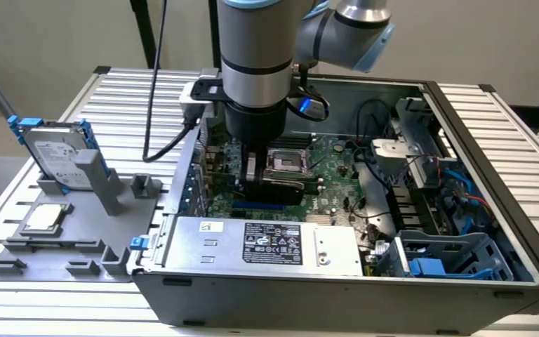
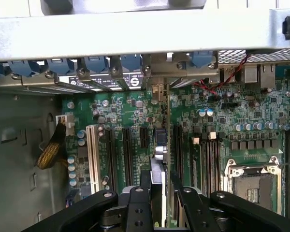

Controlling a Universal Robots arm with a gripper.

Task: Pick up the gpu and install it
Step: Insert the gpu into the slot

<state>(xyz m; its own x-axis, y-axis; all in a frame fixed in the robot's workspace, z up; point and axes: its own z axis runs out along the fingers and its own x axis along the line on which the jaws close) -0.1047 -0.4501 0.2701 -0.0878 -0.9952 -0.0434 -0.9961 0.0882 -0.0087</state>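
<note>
The arm is reaching straight down, wrist vertical, and its gripper [image 2: 159, 193] is clamping both black fingers [image 2: 137, 208] on a thin upright card [image 2: 159, 159].

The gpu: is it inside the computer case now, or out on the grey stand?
Inside the case. The gripper holds the gpu on edge over the motherboard slots. Whether it is fully seated, I cannot tell.

Thin green-board gpu [image 2: 159, 159] edge looks glossy; grey sheet-metal computer case [image 1: 344, 298] matt; black gripper [image 2: 159, 203] fingers matt.
</note>
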